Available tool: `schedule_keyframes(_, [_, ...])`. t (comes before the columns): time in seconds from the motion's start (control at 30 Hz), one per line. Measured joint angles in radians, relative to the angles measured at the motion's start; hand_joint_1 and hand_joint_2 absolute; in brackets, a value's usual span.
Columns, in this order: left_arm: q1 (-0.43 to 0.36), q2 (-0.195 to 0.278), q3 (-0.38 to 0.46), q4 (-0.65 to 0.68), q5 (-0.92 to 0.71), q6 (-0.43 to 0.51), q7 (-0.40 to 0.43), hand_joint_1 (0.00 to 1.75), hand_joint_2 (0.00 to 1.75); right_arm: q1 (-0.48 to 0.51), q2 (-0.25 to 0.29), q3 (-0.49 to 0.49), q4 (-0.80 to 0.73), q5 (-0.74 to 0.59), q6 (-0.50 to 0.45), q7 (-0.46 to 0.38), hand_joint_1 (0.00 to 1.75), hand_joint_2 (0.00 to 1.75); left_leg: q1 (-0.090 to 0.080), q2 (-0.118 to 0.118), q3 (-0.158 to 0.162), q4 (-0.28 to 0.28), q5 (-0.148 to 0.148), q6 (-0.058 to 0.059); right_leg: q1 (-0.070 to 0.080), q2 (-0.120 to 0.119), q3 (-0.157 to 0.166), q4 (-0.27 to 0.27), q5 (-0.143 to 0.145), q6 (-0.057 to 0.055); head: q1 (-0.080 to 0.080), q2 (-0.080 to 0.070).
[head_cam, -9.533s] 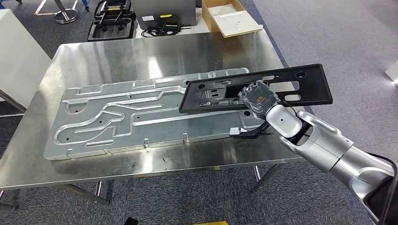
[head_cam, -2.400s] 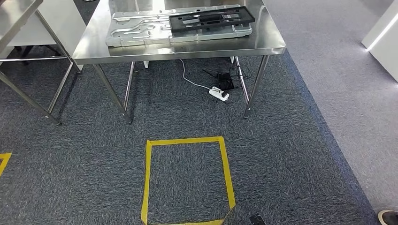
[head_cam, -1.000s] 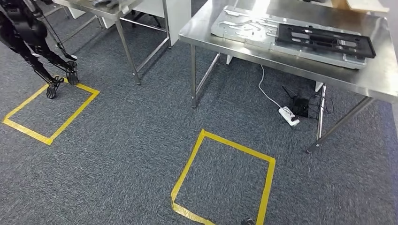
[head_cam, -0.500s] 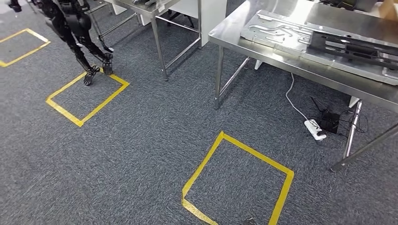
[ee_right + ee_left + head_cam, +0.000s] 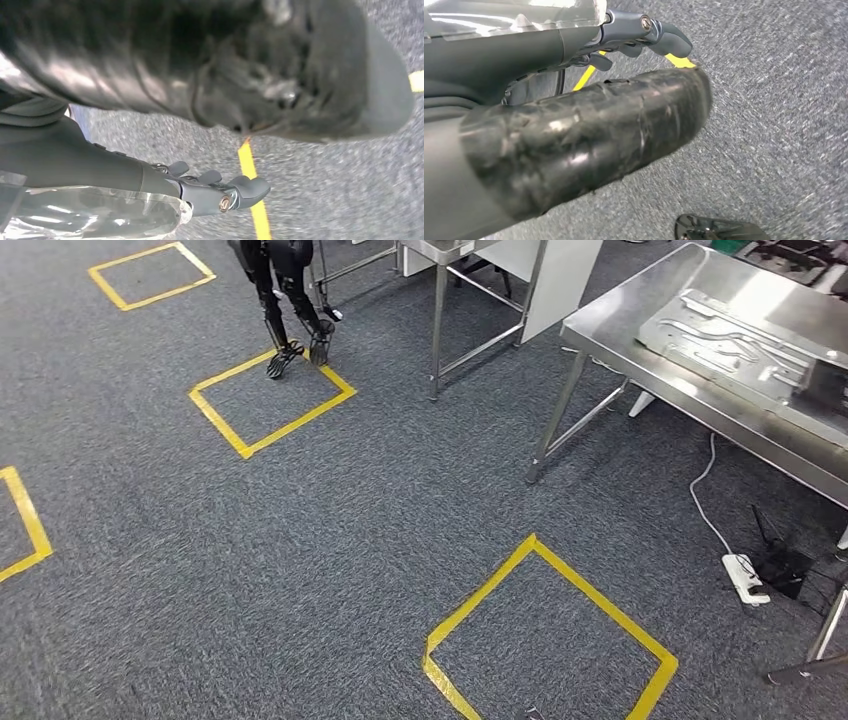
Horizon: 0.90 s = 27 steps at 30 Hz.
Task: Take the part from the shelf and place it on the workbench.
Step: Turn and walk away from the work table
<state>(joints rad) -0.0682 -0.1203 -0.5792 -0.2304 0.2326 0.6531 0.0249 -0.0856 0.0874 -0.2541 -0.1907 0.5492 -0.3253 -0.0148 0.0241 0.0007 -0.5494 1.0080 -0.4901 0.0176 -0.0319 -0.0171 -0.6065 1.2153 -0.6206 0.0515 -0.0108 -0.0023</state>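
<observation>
Grey left robot hand (image 5: 644,37) and right robot hand (image 5: 215,190) hang empty, fingers apart.

The part (image 5: 830,385) on the workbench (image 5: 640,325) is cut by the frame edge.

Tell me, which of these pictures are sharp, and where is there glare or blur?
Head view: mostly sharp, with bright glare on the steel workbench. Left wrist view: carpet streaked by motion blur. Right wrist view: softest, the dark shape up close out of focus, the yellow tape line smeared.
</observation>
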Motion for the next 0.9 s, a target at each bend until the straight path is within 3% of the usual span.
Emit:
schedule_keyframes(0.03, [-0.001,0.0,0.0,0.0,0.002,0.0,-0.001,0.0,0.0,0.003,0.0,0.0,0.0,-0.001,0.0,-0.002,0.0,0.0,-0.003,-0.017,-0.001,0.0,0.0,0.003,0.003,0.008,-0.03,0.053,-0.011,-0.003,0.001,0.0])
schedule_keyframes(0.07, [-0.001,0.0,0.001,0.0,0.004,0.0,-0.002,0.0,0.0,0.005,-0.001,0.0,0.0,-0.003,-0.001,-0.006,0.0,0.0,-0.006,-0.034,0.0,0.0,0.0,0.004,0.005,0.013,-0.047,0.074,-0.002,-0.006,0.002,0.0])
schedule_keyframes(0.1, [0.0,0.0,0.001,0.0,0.006,0.0,-0.004,0.0,0.0,0.006,-0.002,0.0,0.0,-0.005,-0.002,-0.012,0.0,0.0,-0.008,-0.052,0.002,0.001,-0.001,0.004,0.006,0.017,-0.046,0.054,0.028,-0.011,0.002,0.0])
schedule_keyframes(0.13, [0.001,0.0,0.001,0.0,0.006,-0.002,-0.006,0.0,0.0,0.007,-0.002,0.0,0.001,-0.008,-0.003,-0.019,0.0,0.0,-0.009,-0.069,0.005,0.002,-0.002,0.004,0.008,0.029,-0.03,0.002,0.072,-0.017,0.002,0.0])
schedule_keyframes(0.2, [0.0,-0.001,0.001,0.0,0.007,-0.005,-0.01,0.0,0.0,0.008,-0.004,0.0,0.001,-0.013,-0.008,-0.035,0.0,0.0,-0.01,-0.099,0.001,0.007,-0.006,0.0,0.007,0.084,0.011,-0.118,0.132,-0.029,0.001,0.0])
schedule_keyframes(0.27, [-0.002,-0.001,0.001,0.0,0.007,-0.009,-0.013,0.0,0.0,0.007,-0.005,0.0,0.001,-0.016,-0.013,-0.052,0.0,0.0,-0.006,-0.126,-0.011,0.009,-0.005,-0.011,0.009,0.118,0.03,-0.172,0.138,-0.037,0.002,0.0])
schedule_keyframes(0.33, [0.0,-0.001,0.001,0.0,0.007,-0.011,-0.014,0.0,0.0,0.005,-0.003,0.001,0.001,-0.017,-0.017,-0.069,0.0,0.0,-0.002,-0.144,-0.019,0.007,-0.001,-0.025,0.01,0.096,0.037,-0.184,0.138,-0.044,0.003,0.0])
schedule_keyframes(0.4, [0.003,-0.001,0.001,0.0,0.005,-0.011,-0.017,0.0,0.0,0.004,0.001,0.003,0.001,-0.016,-0.019,-0.084,0.0,0.0,-0.006,-0.104,-0.036,0.037,-0.018,-0.035,0.006,0.067,0.047,-0.197,0.141,-0.057,-0.001,0.0])
schedule_keyframes(0.47, [0.0,-0.001,0.001,0.0,0.005,-0.011,-0.024,0.0,0.0,0.005,0.003,0.003,0.001,-0.016,-0.02,-0.09,0.0,0.0,-0.009,-0.039,-0.092,0.144,-0.069,-0.041,0.008,0.034,0.053,-0.202,0.139,-0.066,-0.007,0.0])
schedule_keyframes(0.53, [-0.003,-0.001,0.001,0.0,0.005,-0.011,-0.032,0.0,0.0,0.005,0.003,0.004,0.001,-0.016,-0.019,-0.088,0.0,0.0,-0.008,-0.015,-0.154,0.253,-0.104,-0.046,0.013,0.0,0.055,-0.202,0.135,-0.07,-0.009,0.0])
schedule_keyframes(0.57, [-0.002,-0.001,0.001,0.0,0.005,-0.01,-0.034,0.0,0.0,0.005,0.004,0.004,0.001,-0.015,-0.018,-0.085,0.0,0.0,-0.008,-0.011,-0.163,0.265,-0.097,-0.046,0.015,-0.016,0.056,-0.201,0.133,-0.071,-0.009,0.0])
schedule_keyframes(0.6, [0.0,-0.001,0.001,0.0,0.005,-0.01,-0.036,0.0,0.0,0.005,0.005,0.004,0.001,-0.015,-0.017,-0.083,0.0,0.0,-0.008,-0.006,-0.151,0.238,-0.073,-0.044,0.016,-0.029,0.058,-0.2,0.13,-0.07,-0.009,0.0])
schedule_keyframes(0.67, [0.001,0.0,0.001,0.0,0.005,-0.009,-0.039,0.0,0.0,0.004,0.009,0.004,0.001,-0.014,-0.014,-0.076,0.0,0.0,-0.013,0.022,-0.083,0.107,-0.01,-0.034,0.02,-0.055,0.065,-0.199,0.124,-0.067,-0.009,0.0])
schedule_keyframes(0.73, [-0.002,0.001,0.001,0.0,0.006,-0.006,-0.039,0.0,0.0,0.002,0.012,0.004,0.001,-0.013,-0.01,-0.068,0.0,0.0,-0.021,0.044,-0.034,0.014,0.019,-0.019,0.024,-0.076,0.072,-0.198,0.118,-0.058,-0.007,0.0])
schedule_keyframes(0.83, [-0.001,0.002,0.001,0.0,0.008,-0.001,-0.034,0.0,0.0,-0.001,0.014,0.005,0.001,-0.013,-0.002,-0.054,0.0,0.0,-0.023,0.023,-0.029,-0.006,0.023,-0.004,0.023,-0.096,0.081,-0.201,0.112,-0.042,-0.006,0.0])
schedule_keyframes(0.9, [0.001,0.003,0.001,0.0,0.009,0.001,-0.028,0.0,0.0,-0.003,0.015,0.005,0.001,-0.014,0.0,-0.047,0.0,0.0,-0.016,0.004,-0.017,-0.023,0.032,0.006,0.021,-0.062,0.074,-0.17,0.083,-0.033,-0.001,0.0])
